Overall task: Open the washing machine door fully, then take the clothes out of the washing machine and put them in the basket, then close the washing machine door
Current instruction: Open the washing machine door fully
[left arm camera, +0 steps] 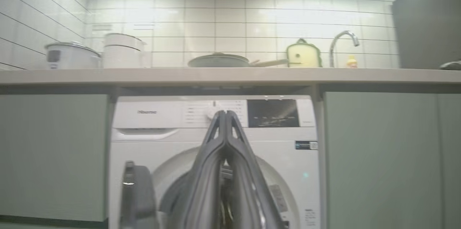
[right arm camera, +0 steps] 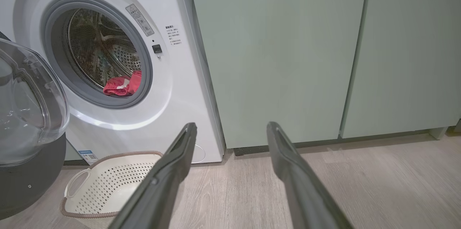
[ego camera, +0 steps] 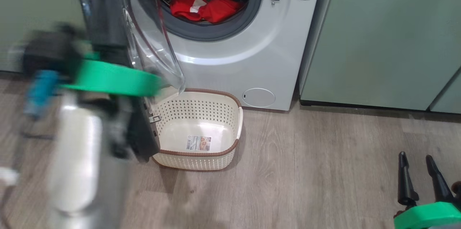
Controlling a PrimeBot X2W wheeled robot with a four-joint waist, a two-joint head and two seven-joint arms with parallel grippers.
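The clothes [ego camera: 205, 7] lie at the front lip of the drum inside the washing machine [ego camera: 252, 52]. The left pincer [left arm camera: 225, 113] is out in front of the washing machine, tips aimed at its control panel, apart from the clothes. Its fingers are pressed flat together with nothing seen between them. The washing machine door [ego camera: 151, 38] stands swung out at the machine's left, leaving the drum mouth unblocked. The basket [ego camera: 196, 164] sits on the floor [ego camera: 306, 167] just before the washing machine, under the door's edge. The right pincer [right arm camera: 232, 126] hangs low, well right of the washing machine, facing a pale green cabinet [right arm camera: 281, 59], spread wide and holding nothing.
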